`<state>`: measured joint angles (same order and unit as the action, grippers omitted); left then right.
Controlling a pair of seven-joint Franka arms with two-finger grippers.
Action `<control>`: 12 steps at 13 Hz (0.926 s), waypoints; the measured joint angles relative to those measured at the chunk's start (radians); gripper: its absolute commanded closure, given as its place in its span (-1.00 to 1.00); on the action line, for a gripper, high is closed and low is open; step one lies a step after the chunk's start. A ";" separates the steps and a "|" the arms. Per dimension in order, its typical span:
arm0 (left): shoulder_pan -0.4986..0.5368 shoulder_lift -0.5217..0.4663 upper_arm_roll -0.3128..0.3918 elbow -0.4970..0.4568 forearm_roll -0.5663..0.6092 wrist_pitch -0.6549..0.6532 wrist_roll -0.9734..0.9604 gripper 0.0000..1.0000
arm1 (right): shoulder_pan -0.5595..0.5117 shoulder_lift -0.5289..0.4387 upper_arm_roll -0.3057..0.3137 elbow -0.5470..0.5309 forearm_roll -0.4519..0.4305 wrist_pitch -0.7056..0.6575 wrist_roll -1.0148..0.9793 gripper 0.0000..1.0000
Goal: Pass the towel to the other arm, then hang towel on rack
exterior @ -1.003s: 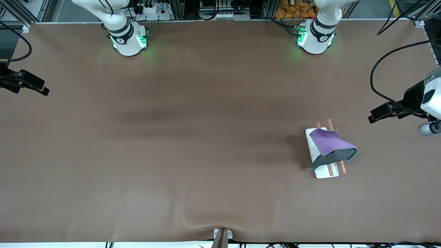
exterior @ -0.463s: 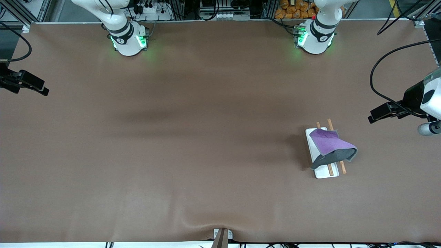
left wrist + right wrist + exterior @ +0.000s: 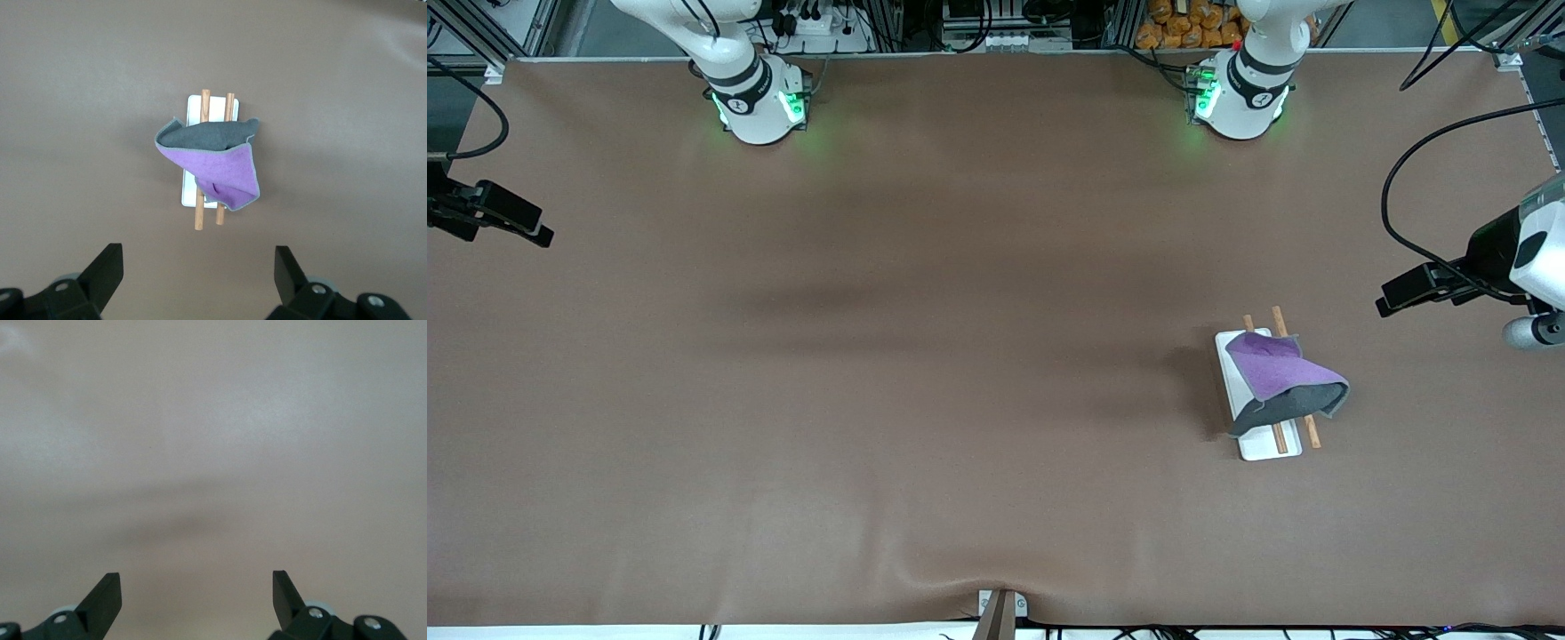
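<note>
The towel (image 3: 1282,380) is draped over the rack (image 3: 1232,366), purple side up with a dark grey fold at the end nearer the front camera. In the left wrist view the towel (image 3: 217,157) covers the middle of the rack (image 3: 193,110), and both brown rod ends stick out. My left gripper (image 3: 199,270) hangs open and empty, high above the table at the left arm's end, apart from the rack. My right gripper (image 3: 197,590) is open and empty over bare table at the right arm's end. Both arms wait.
Brown table cloth (image 3: 925,356) covers the whole table. The arm bases (image 3: 758,107) stand along the table's edge farthest from the front camera. A small mount (image 3: 1000,609) sits at the edge nearest that camera. A black cable (image 3: 1392,213) loops by the left arm's hand.
</note>
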<state>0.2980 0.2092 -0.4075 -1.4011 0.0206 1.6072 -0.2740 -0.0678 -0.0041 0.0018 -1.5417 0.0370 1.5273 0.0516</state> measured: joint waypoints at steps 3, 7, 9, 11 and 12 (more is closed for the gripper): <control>0.000 -0.001 0.000 0.000 0.000 -0.011 0.000 -1.00 | 0.000 0.000 0.000 0.000 0.000 0.000 0.000 -1.00; 0.000 -0.005 0.000 0.000 0.000 -0.014 0.000 -1.00 | 0.000 0.000 0.000 0.000 0.000 0.000 0.000 -1.00; 0.000 -0.006 0.000 0.000 0.000 -0.014 0.000 -1.00 | 0.000 0.000 0.000 0.000 0.000 0.000 0.000 -1.00; 0.000 -0.006 0.000 0.000 0.000 -0.014 0.000 -1.00 | 0.000 0.000 0.000 0.000 0.000 0.001 0.000 -1.00; 0.000 -0.006 0.000 0.000 0.000 -0.014 0.000 -1.00 | 0.000 0.000 0.000 0.000 0.000 0.001 0.000 -1.00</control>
<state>0.2983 0.2030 -0.4075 -1.4011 0.0206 1.5928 -0.2740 -0.0679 -0.0041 0.0013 -1.5417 0.0370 1.5280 0.0517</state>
